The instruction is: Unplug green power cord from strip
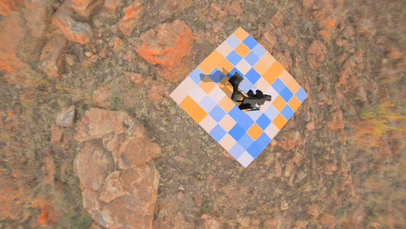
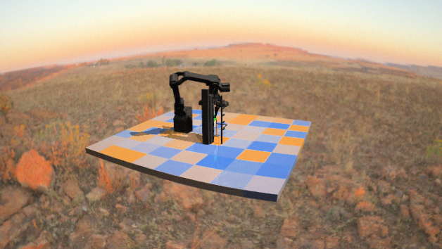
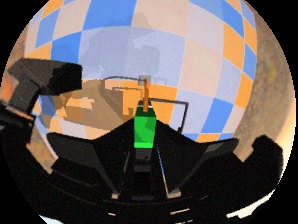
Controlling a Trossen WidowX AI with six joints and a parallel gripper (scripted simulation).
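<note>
The green plug (image 3: 145,131) (image 2: 215,118) is held between the fingertips of my gripper (image 3: 144,122), which touch it on both sides. A thin orange piece (image 3: 146,95) runs from the plug's far end to a small pale square near the table. Thin dark lines bend away from that spot. A dark block (image 3: 143,172) shows behind the plug, between the fingers. A tall black upright block (image 2: 207,117) stands beside the gripper; I cannot tell whether it is the power strip. Whether the plug sits in a socket is not visible. The top view hides the plug under the arm.
The arm's base (image 2: 183,123) stands on the checkered table (image 2: 190,157) (image 1: 194,109), behind the tall block. A thin black upright rod (image 2: 222,121) stands just to the right of the plug. The table's edges drop to rocky ground.
</note>
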